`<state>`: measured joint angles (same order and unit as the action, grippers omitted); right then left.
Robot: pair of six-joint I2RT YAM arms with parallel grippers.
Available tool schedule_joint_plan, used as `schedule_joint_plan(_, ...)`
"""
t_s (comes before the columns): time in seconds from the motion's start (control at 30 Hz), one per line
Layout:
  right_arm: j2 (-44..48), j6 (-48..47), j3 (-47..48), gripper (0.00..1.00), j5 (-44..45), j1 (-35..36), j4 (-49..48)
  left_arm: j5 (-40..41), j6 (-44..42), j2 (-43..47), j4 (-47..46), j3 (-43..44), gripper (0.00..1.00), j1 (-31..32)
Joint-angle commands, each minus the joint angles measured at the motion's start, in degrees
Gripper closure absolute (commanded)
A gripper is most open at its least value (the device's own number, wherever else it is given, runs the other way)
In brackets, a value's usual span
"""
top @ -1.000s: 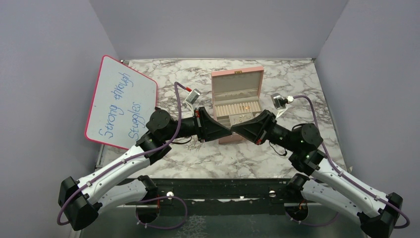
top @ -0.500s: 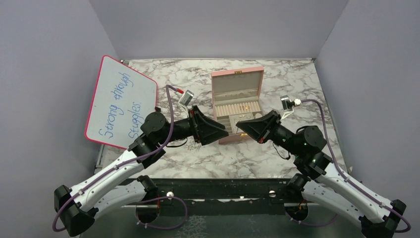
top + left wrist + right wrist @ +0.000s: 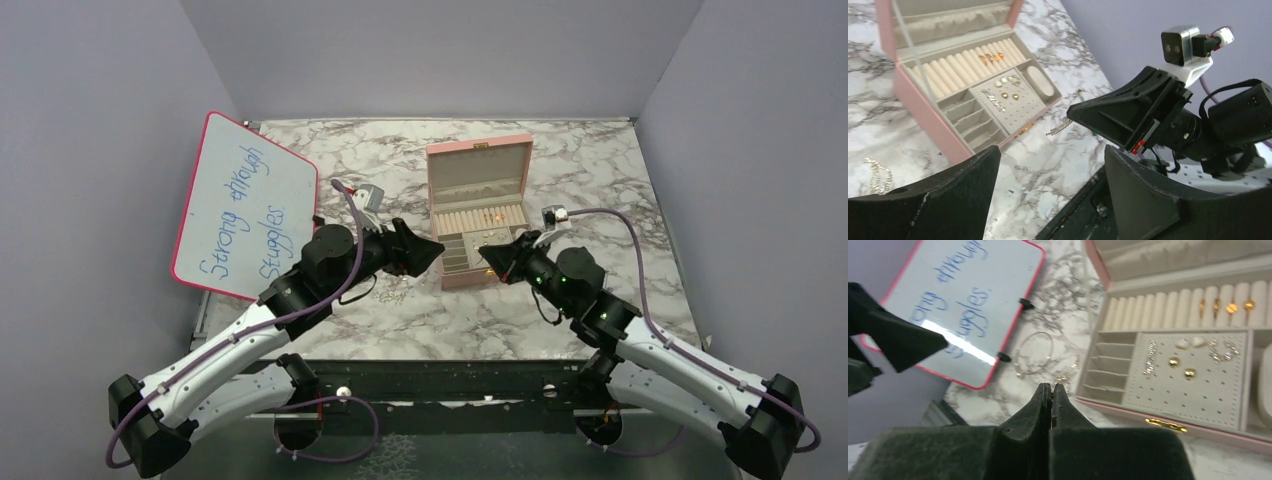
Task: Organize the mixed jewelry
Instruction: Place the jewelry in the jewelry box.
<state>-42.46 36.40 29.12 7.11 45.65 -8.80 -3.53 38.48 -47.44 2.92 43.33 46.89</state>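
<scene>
Top external view: a box (image 3: 478,215) stands open on the marble table (image 3: 620,190), midway between the left and right edges and nearer the far edge, its lid (image 3: 478,168) upright. Both arms reach in at its near side. The left gripper (image 3: 428,250) hangs off the box's near-left corner, jaws spread wide with nothing between them. The right gripper (image 3: 492,257) sits over the box's near edge, jaws pressed together, a thin silver chain hanging from them. The two tips are close but apart.

A whiteboard (image 3: 245,205) leans over the table's left edge. As for the jewelry, gold rings (image 3: 1225,306) sit in the rolls (image 3: 1158,310) and small studs (image 3: 1182,367) on the pad (image 3: 1198,385). A thin silver hoop (image 3: 1035,354) lies on the marble just left of the box, between it and the whiteboard. Open marble runs from the box to the right edge and along the near edge.
</scene>
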Motion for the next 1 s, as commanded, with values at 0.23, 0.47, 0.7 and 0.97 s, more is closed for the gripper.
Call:
schedule_joint_plan(0.23, -14.63, -6.29, -3.46, 0.99, 14.61, -0.07, -7.75, 9.92, -1.81, -8.52, -10.66, -6.35, 0.2, 0.09)
schedule_joint_plan(0.47, -24.63, -8.94, -1.38, 0.99, 19.16, -0.63, -14.25, 10.65, -3.33, -13.49, -15.12, -6.86, 0.2, 0.01)
schedule_joint_plan(0.7, -31.73, -9.92, 0.91, 0.99, 18.45, -3.39, -19.5, 10.24, -4.11, -16.32, -16.73, -6.29, 0.2, -0.65)
schedule_joint_plan(0.97, -35.67, -9.46, 3.56, 0.99, 16.44, -4.77, -21.61, 9.53, -3.77, -16.97, -16.77, -5.71, 0.2, -1.68)
